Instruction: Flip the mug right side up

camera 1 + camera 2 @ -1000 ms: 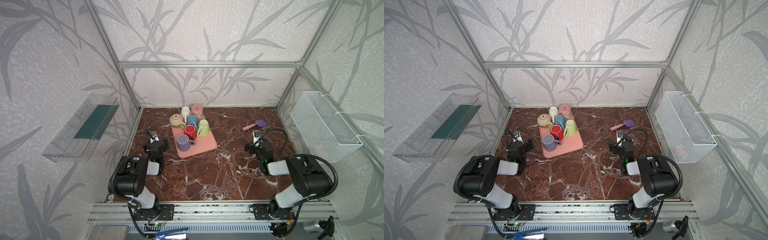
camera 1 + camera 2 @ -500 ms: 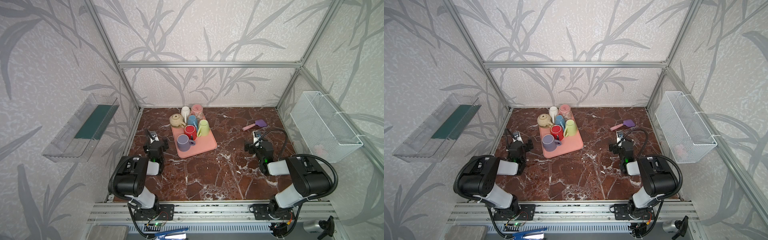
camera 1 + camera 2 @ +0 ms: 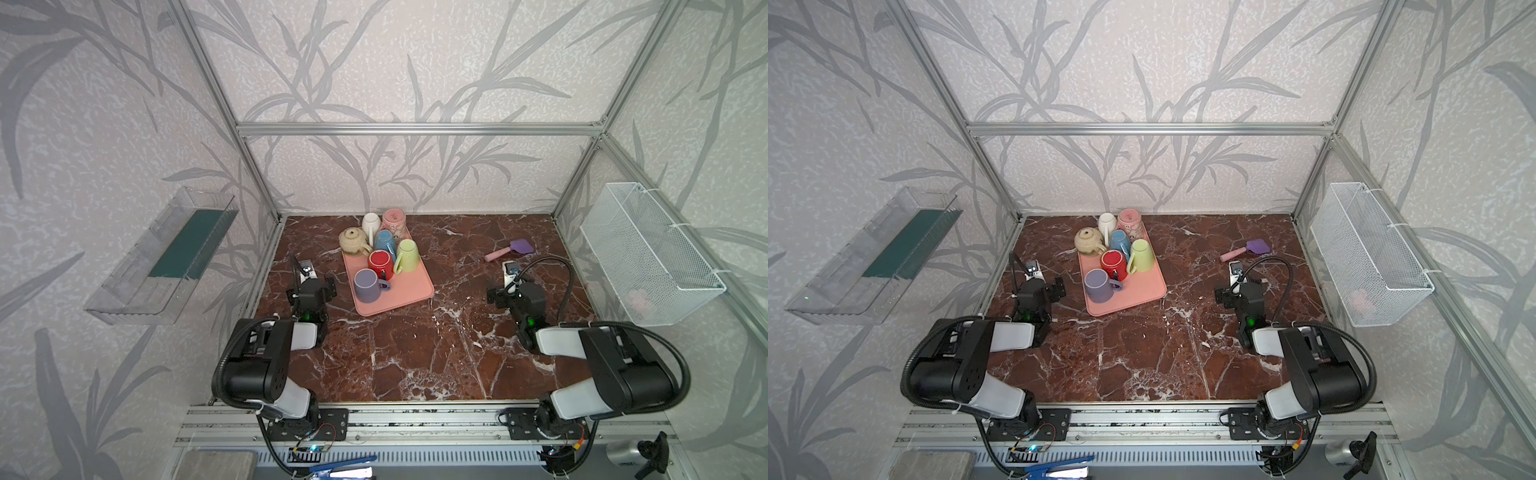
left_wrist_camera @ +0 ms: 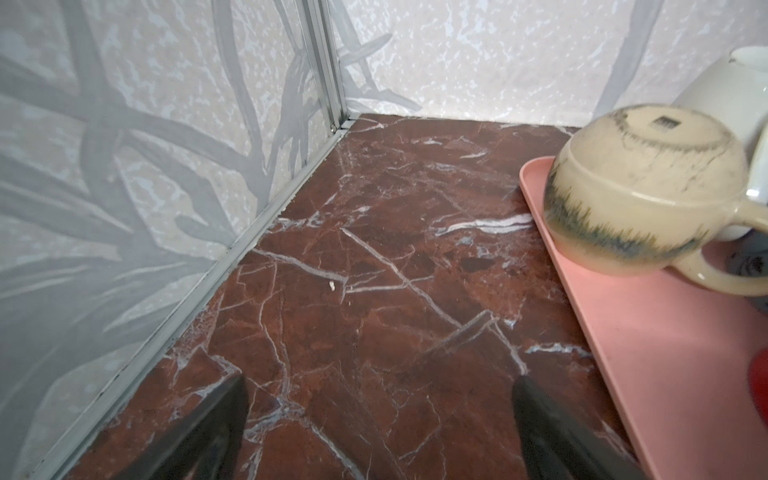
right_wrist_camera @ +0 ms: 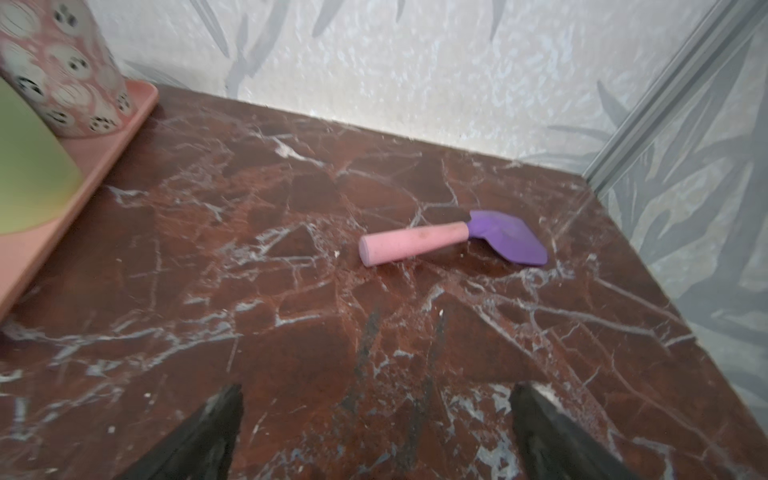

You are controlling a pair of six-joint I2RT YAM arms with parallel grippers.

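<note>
Red-brown marble tabletop (image 3: 415, 353) is carrying a pink tray (image 3: 411, 286) crowded with seven mugs, with both arms sitting low beside it.
Left jaws are standing wide apart and gripping nothing, low over the tabletop near its left edge, just beside the tray but not touching it. Right jaws are gaping and empty too, toward the right edge. The tray is lying by the back edge, left of the middle. A beige mug (image 4: 640, 187) is resting base-up at the tray's back left corner. The red mug (image 3: 380, 262), green mug (image 3: 408, 253) and purple mug (image 3: 366, 284) are also looking base-up, the purple one nearest the tray's front edge. A white mug (image 3: 370, 222), patterned pink mug (image 3: 394, 219) and blue mug (image 3: 384, 241) are filling the back. A toy shovel (image 5: 453, 241) is lying flat near the back right corner, well apart from the tray.
</note>
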